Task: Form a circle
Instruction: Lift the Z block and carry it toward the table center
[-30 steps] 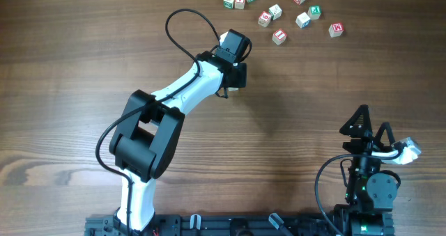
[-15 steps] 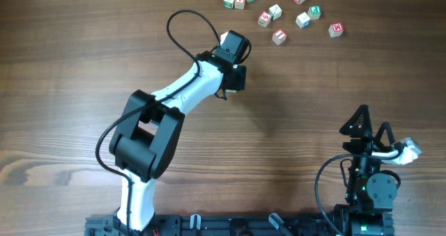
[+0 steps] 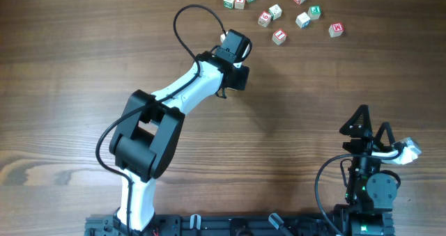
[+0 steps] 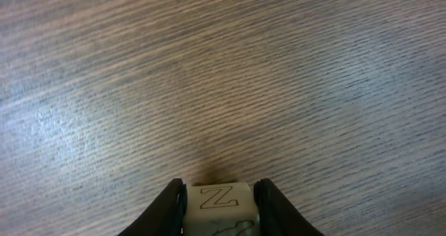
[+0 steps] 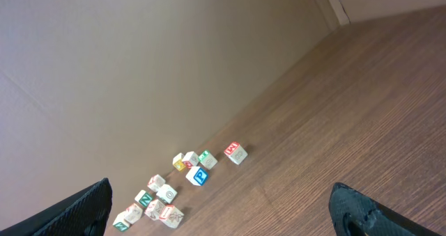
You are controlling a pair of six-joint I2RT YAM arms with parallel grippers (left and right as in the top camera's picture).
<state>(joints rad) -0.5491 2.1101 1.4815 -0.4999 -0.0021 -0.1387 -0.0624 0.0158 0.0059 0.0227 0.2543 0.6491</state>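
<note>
Jaws have closed since a second ago — the left gripper [image 4: 219,198] now pinches a pale wooden letter cube marked Z [image 4: 221,207] squarely between both fingers. No circle exists yet; the other small whitish letter cubes [image 3: 275,12] lie scattered ahead of it, near the far edge of the brown wooden table [image 3: 70,69]. Lift straight before carrying — bare wood lies all around; the right gripper [image 5: 219,211] waits empty, wide open, well apart.

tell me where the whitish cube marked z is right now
In the left wrist view, the whitish cube marked Z sits bottom centre, gripped by the left hand, with brown wooden table beyond it.
</note>
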